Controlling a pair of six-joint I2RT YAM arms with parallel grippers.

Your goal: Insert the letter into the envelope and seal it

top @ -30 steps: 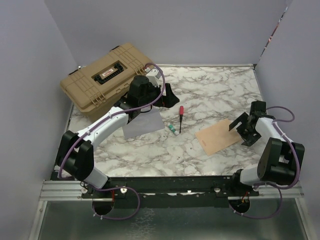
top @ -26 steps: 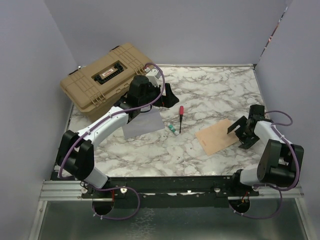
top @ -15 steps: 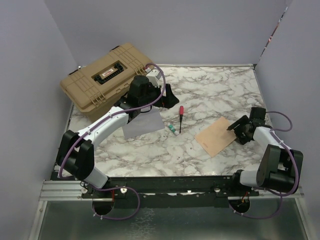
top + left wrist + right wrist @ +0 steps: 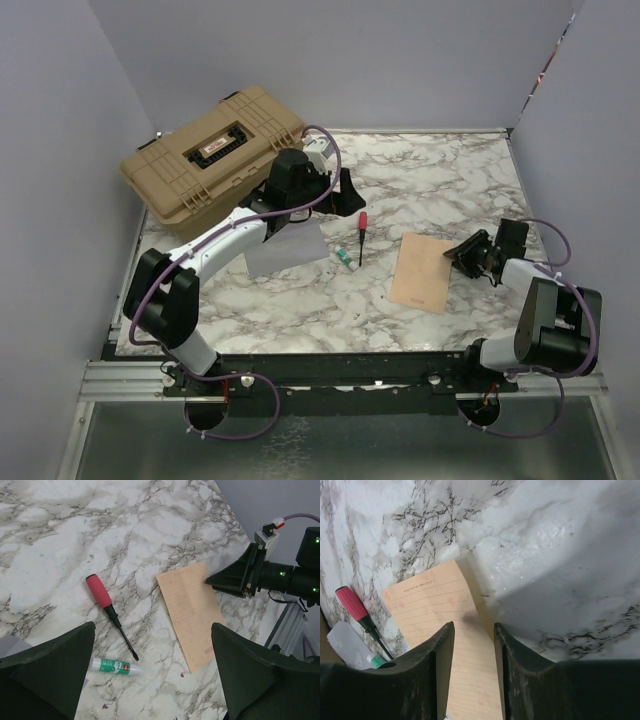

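The tan letter (image 4: 421,271) lies flat on the marble table, right of centre, and also shows in both wrist views (image 4: 192,612) (image 4: 432,602). My right gripper (image 4: 466,250) is low at the letter's right edge. Its jaws (image 4: 474,627) are half closed with a clear gap, and the lined sheet shows between the fingertips (image 4: 445,640). The pale grey envelope (image 4: 290,246) lies left of centre, partly under my left arm. My left gripper (image 4: 340,192) hovers just beyond it, wide open (image 4: 152,627) with nothing between the fingers.
A red-handled screwdriver (image 4: 361,234) and a green glue stick (image 4: 344,258) lie between envelope and letter. A big tan hard case (image 4: 210,150) stands at the back left. Walls close the table on the left, back and right.
My right gripper has dropped and slid left onto the letter's edge while its jaws narrowed. The letter has swung and shifted left. The left gripper has edged slightly right.
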